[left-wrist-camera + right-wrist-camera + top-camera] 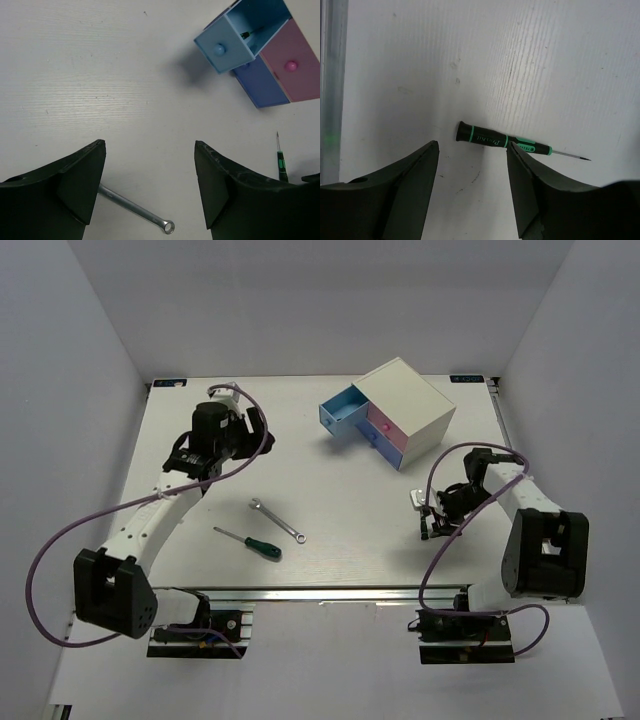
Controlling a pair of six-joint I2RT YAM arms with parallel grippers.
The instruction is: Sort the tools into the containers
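Observation:
A silver wrench [277, 520] and a green-handled screwdriver [252, 541] lie on the table, front centre. The white cabinet [412, 405] stands at the back right. Its light blue drawer [235, 42] is pulled open with a thin dark mini screwdriver [245, 35] inside. The pink drawer [295, 65] and darker blue drawer [260, 82] are shut. My left gripper [150, 145] is open and empty above the table, and the wrench [135, 210] shows low between its fingers. My right gripper [472, 145] is open just short of a second mini screwdriver [495, 140] lying on the table.
White walls enclose the table on three sides. A metal rail [330, 593] runs along the near edge between the arm bases. Purple cables loop off both arms. The left gripper [245, 435] is at the back left and the right gripper [430, 527] is at the front right.

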